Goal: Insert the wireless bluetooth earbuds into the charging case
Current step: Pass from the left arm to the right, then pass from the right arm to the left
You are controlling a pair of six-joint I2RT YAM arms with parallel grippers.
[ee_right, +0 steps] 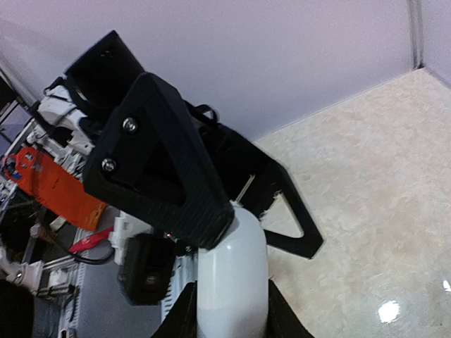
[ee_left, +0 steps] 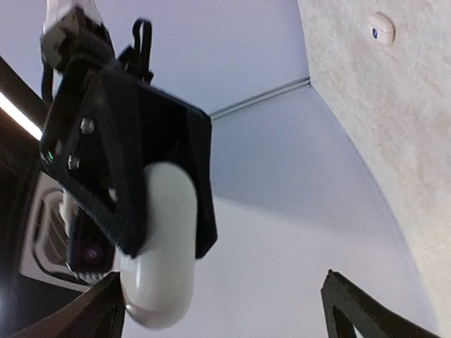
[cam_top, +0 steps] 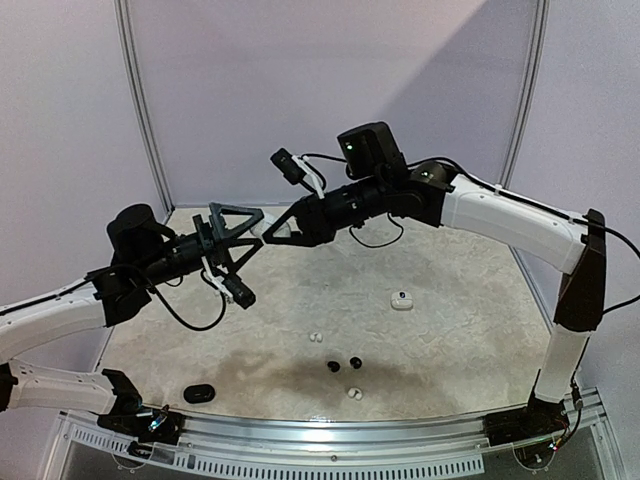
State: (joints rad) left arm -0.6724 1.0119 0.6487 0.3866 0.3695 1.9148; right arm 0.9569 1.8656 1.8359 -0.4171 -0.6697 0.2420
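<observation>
Charging case up in the air between both arms, so a drop is my worry.

My right gripper (ee_right: 232, 313) is clamped on the white charging case (ee_left: 162, 239), high over the far middle of the table (cam_top: 450, 330). My left gripper (ee_left: 224, 282) is spread wide at its free end, pinching nothing. If I loosen the right before the left bites, or bite off-centre on that rounded shell, I judge it slips and falls. The earbuds (cam_top: 333, 367) lie near-centre, a little apart.
</observation>
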